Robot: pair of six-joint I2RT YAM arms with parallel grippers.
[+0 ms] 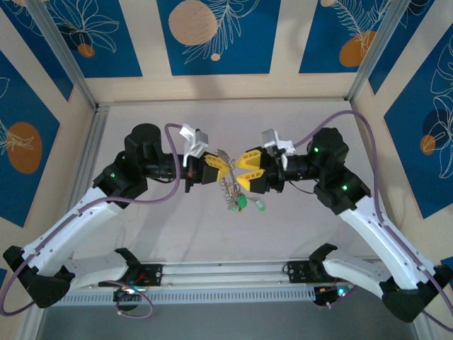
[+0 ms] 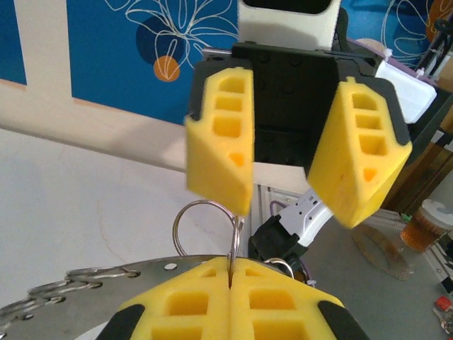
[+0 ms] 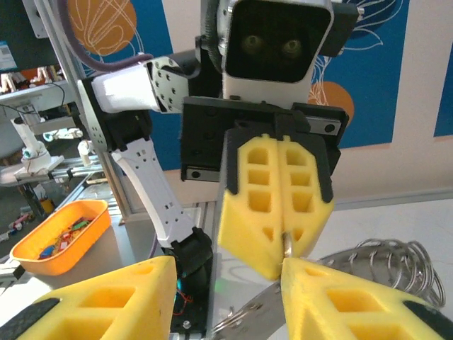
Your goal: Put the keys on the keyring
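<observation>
The two arms met over the middle of the surface [image 1: 170, 230]. The left fingers [image 1: 214, 168] were pressed tight together on a thin wire of the keyring [image 1: 227, 185]. The ring's grey coils hung away from them toward 6 o'clock in the top view. From the left wrist, that wire stood pinched in the seam between the closed yellow pads, with a round loop rising at 11 o'clock of the seam.

The right fingers [image 1: 249, 159] stood clearly apart, holding nothing, at 3 o'clock of the left pair. One of their tips came just beside the pinched wire and perhaps touched it; the view was too blurred to be sure.

The keys [image 1: 241, 202] sat at the bottom end of the ring, a green-headed one nearest it. A paler one [image 1: 260, 205] lay just at the green one's 3 o'clock.

From the right wrist, the coils showed at 4 o'clock of the closed left pair.
</observation>
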